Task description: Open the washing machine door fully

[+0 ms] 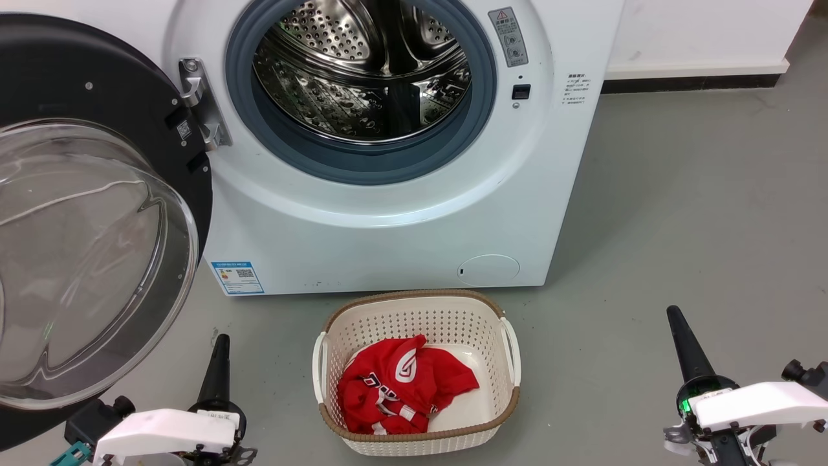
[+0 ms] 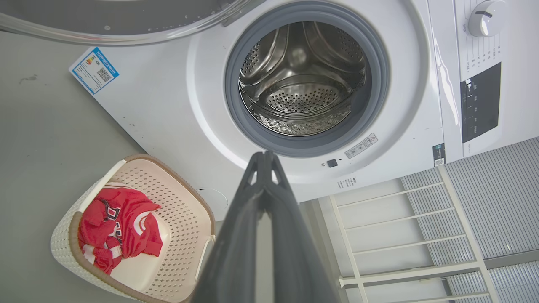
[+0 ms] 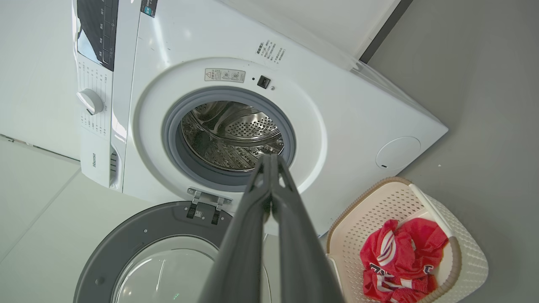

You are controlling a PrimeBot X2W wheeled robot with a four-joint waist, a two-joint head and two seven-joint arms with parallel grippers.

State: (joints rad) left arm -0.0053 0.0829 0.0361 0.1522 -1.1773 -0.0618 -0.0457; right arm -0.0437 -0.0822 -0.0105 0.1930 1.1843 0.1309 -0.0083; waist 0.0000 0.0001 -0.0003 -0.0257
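The white washing machine stands before me with its steel drum exposed inside the grey gasket. The washing machine door, black-rimmed with a bulging clear glass bowl, is swung wide out to the left on its metal hinge; it also appears in the right wrist view. My left gripper is shut and empty, low at the left just below the door's glass. My right gripper is shut and empty at the lower right, well clear of the machine. Both wrist views show fingertips pressed together.
A cream laundry basket holding a red garment sits on the grey floor in front of the machine, between my grippers. A white rack stands beside the machine in the left wrist view. Open floor lies to the right.
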